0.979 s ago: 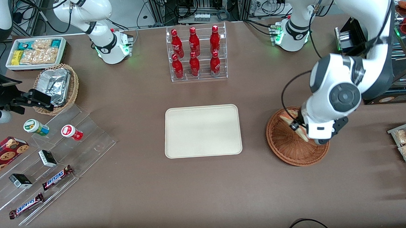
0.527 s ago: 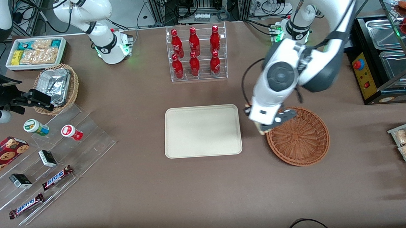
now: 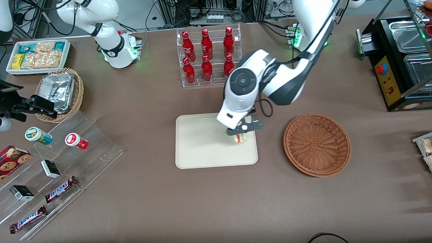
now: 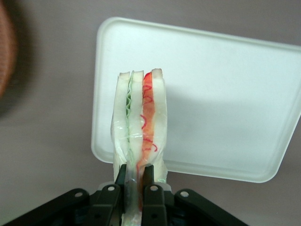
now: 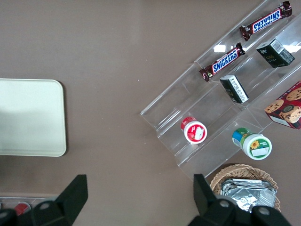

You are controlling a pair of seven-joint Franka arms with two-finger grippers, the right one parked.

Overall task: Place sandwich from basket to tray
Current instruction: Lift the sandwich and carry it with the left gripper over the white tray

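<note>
My left gripper (image 3: 242,132) is shut on the sandwich (image 3: 241,137), a pale wedge with red and green filling that hangs above the cream-white tray (image 3: 202,143), over the tray's end nearest the basket. In the left wrist view the sandwich (image 4: 141,122) sticks out from between the black fingers (image 4: 151,176), with the tray (image 4: 225,94) below it. The reddish-brown wicker basket (image 3: 316,144) sits beside the tray toward the working arm's end of the table, with nothing in it.
A clear rack of red bottles (image 3: 208,57) stands farther from the front camera than the tray. A clear stepped display with snack bars and jars (image 3: 56,170), a foil-filled tan basket (image 3: 60,92) and a white snack bin (image 3: 37,55) lie toward the parked arm's end.
The left gripper carried the sandwich sideways from above the basket and lowered it a little, ending above the tray. The basket still holds nothing.
</note>
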